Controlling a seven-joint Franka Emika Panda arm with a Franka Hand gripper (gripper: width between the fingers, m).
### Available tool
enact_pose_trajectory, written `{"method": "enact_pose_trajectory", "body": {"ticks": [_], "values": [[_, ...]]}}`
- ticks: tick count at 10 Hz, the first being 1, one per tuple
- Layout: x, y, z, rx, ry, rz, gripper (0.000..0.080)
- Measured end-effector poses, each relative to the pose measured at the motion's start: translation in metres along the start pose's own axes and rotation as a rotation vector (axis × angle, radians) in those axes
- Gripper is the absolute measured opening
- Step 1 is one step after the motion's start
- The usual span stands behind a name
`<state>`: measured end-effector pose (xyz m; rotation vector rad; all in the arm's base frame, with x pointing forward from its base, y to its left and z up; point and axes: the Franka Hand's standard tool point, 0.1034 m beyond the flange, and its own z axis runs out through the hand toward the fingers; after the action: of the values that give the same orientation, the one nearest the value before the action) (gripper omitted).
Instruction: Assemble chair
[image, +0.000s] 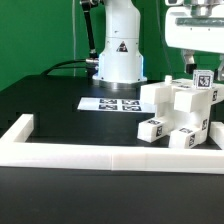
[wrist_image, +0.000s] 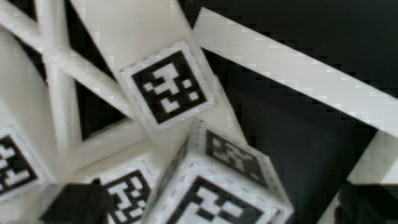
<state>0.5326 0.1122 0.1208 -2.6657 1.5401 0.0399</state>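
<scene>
The chair parts (image: 178, 108) are a cluster of chunky white tagged blocks and slabs at the exterior view's right, behind the rail. My gripper (image: 202, 66) hangs just above the cluster's tallest tagged piece (image: 201, 80). In the wrist view the tagged white pieces (wrist_image: 164, 85) fill the left and lower middle of the picture. My gripper (wrist_image: 222, 205) is open, with dark fingers (wrist_image: 80, 205) on either side of a tagged block (wrist_image: 222, 195). There is a gap between each finger and the block. I cannot tell whether the pieces are joined.
The marker board (image: 113, 102) lies flat in front of the robot base (image: 120, 55). A long white border rail (image: 100, 155) runs along the front and turns back at the exterior view's left (image: 18, 130). The table is black.
</scene>
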Motion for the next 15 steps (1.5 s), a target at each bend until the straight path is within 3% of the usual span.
{"method": "enact_pose_trajectory", "body": {"ticks": [3, 9, 12, 13, 14, 15], "values": [[-0.0013, 0.0001, 0.0004, -0.009, 0.007, -0.319, 0.0648], [-0.0038, -0.0042, -0.0019, 0.002, 0.015, -0.803, 0.0648], [-0.0017, -0.0033, -0.0017, 0.001, 0.015, -0.876, 0.0632], [-0.0016, -0.0033, -0.0017, 0.001, 0.015, -0.876, 0.0459], [-0.0015, -0.0032, -0.0016, 0.001, 0.015, -0.876, 0.0459], [-0.0014, -0.0033, -0.0017, 0.001, 0.015, -0.876, 0.0282]]}}
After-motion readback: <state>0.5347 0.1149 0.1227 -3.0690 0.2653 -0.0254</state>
